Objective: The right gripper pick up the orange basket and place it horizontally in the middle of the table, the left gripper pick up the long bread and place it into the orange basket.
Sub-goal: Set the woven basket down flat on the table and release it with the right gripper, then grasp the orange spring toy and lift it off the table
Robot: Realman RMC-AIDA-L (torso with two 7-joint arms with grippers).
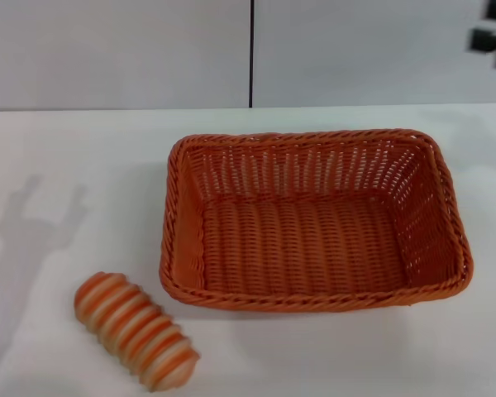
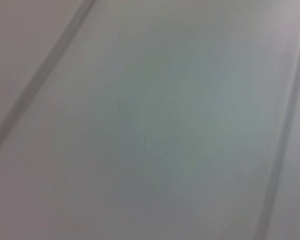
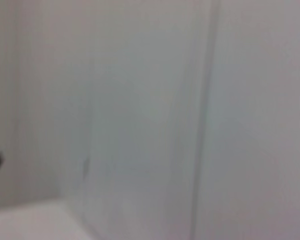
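The orange basket (image 1: 314, 219) lies lengthwise across the middle of the white table (image 1: 74, 157), upright and with nothing in it. The long bread (image 1: 135, 331), striped orange and cream, lies on the table in front of the basket's left corner, a short gap from its rim. High at the far right edge of the head view, black parts of my right gripper (image 1: 494, 37) hang well above and behind the basket. My left gripper itself is out of view; only a forked shadow (image 1: 37, 219) falls on the table left of the basket. Both wrist views show mostly blank wall panels.
A grey panelled wall (image 1: 116, 50) with a dark vertical seam (image 1: 251, 50) stands behind the table's far edge. Bare white tabletop lies left of the basket and along the front right.
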